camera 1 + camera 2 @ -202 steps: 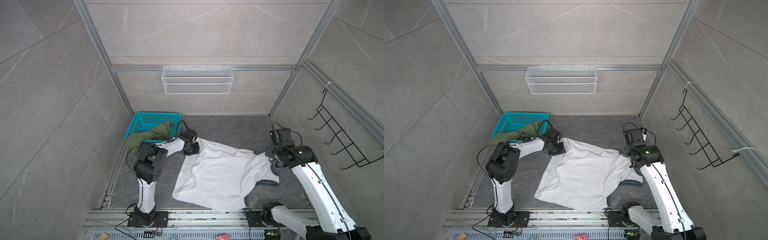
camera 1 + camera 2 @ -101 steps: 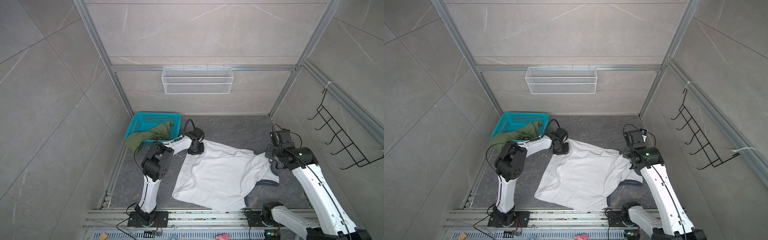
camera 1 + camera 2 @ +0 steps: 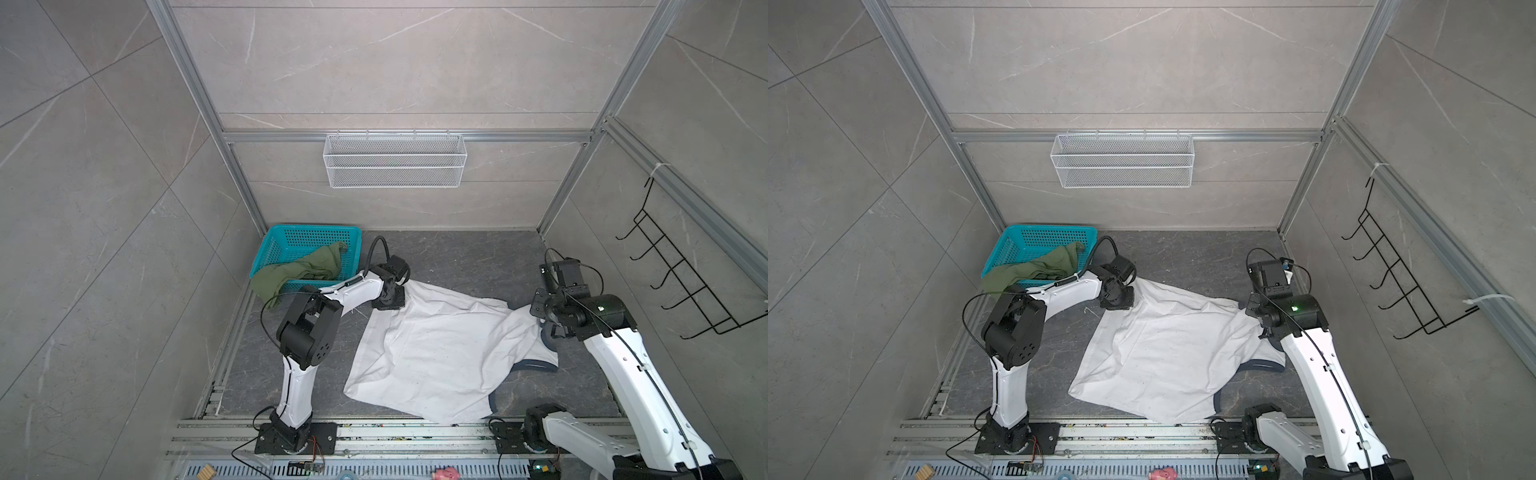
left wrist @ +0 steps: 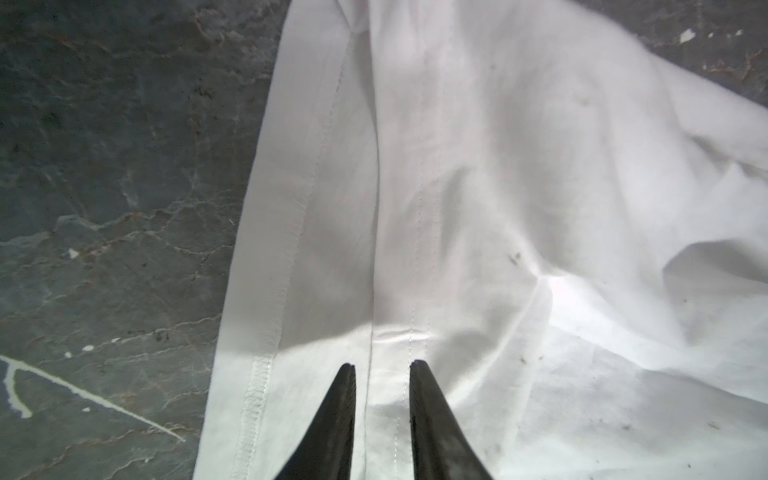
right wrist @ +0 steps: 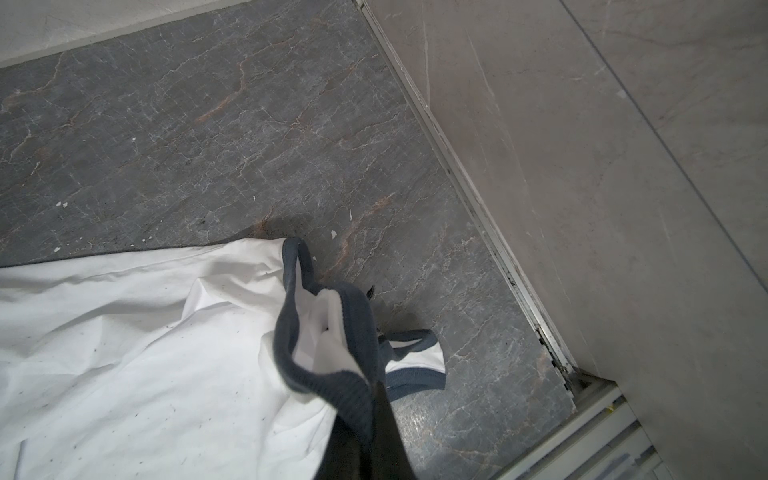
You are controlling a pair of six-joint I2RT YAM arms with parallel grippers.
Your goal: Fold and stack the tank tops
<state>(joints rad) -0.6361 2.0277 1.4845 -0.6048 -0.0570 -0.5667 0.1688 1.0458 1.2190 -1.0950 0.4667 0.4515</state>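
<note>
Fingers (image 4: 343, 415) of the left gripper (image 4: 382, 365) stand slightly apart over the hemmed edge of the white tank top (image 3: 436, 353), with a seam running between the 2 tips. On the other side, the right gripper (image 5: 376, 388) is pinched tight on the top's navy-trimmed strap. That top lies spread mid-table (image 3: 457, 257). The olive tank top (image 3: 299, 270) drapes over the teal basket (image 3: 309, 228) in the far left corner.

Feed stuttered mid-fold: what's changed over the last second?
The left gripper shifted slightly rightward in both top views along the white tank top's far corner, fingers narrowly apart over the cloth. The right gripper stays shut on its navy-trimmed strap; the olive tank top still drapes over the teal basket.
</note>
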